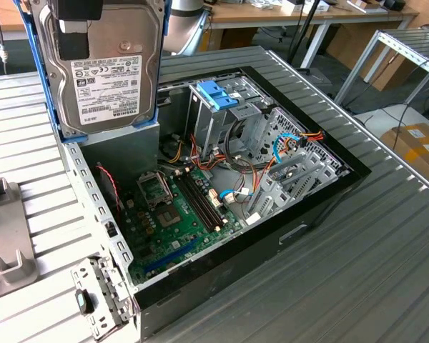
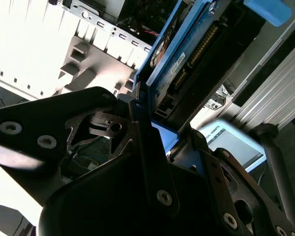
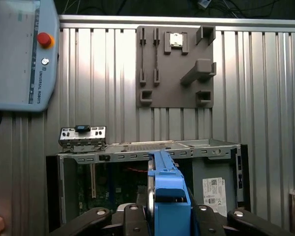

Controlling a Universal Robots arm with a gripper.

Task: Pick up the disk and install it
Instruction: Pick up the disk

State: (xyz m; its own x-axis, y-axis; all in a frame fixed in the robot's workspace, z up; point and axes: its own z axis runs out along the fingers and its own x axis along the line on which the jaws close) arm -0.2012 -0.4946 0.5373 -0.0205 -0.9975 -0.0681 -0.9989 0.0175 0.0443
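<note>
Disk [image 1: 107,71] upright in end effector [image 3: 167,212], top cropped, over computer case [image 1: 311,221]

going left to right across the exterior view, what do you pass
grey plate → disk, held up in the air → blue bracket → orange and blue wires → cardboard box

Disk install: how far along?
Pick done: the disk is clamped in the gripper, clear of the table. In hand: it hangs upright over the open computer case. Left: the install; it sits in no bay yet.
</note>
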